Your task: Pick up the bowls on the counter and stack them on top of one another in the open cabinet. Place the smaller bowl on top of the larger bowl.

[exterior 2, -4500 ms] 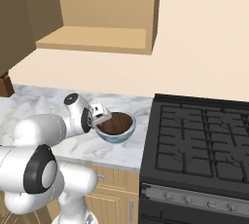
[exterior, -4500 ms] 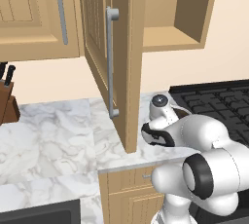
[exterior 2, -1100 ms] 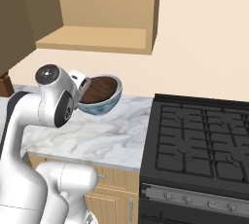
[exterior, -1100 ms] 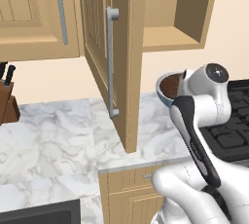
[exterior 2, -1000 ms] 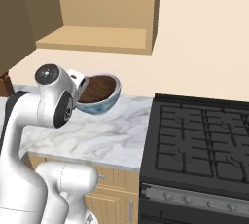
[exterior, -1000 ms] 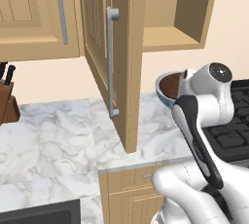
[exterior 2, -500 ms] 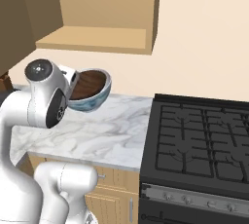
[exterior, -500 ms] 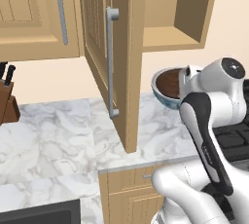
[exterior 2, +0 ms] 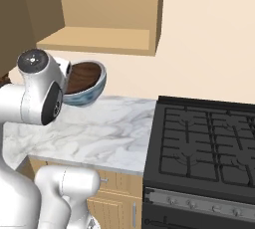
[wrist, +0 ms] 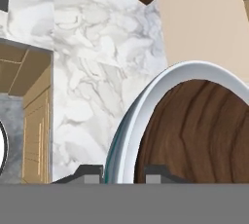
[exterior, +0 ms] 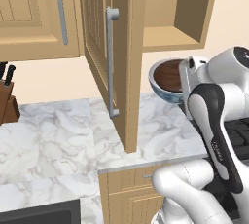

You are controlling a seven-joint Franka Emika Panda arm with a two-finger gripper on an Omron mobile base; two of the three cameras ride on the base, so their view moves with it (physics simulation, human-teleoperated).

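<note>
Right of centre in the left base view, the larger bowl (exterior: 160,87) hangs tilted in the air above the marble desk (exterior: 58,135), with the smaller bowl (exterior: 170,74) nested inside it, its brown inside turned toward the camera. The jaws (exterior: 187,84) are clamped on the rim of the larger bowl at its right side; in the hand view one finger (wrist: 90,174) sits outside the pale rim (wrist: 146,101) and the other (wrist: 158,174) inside, against the brown wood grain (wrist: 204,130). Both bowls are clear of the desk and sit just below the bare shelf of the open cabinet (exterior: 165,38), in the upper right of that frame. The cabinet door (exterior: 114,52) with its long grey bar handle (exterior: 111,62) stands swung out at centre frame. In the right base view the bowls (exterior 2: 87,83) appear at centre left, under the shelf (exterior 2: 94,41), with the black stove top (exterior 2: 204,143) at lower right. A knife block (exterior: 7,101) stands at the left edge of the left base view.
</note>
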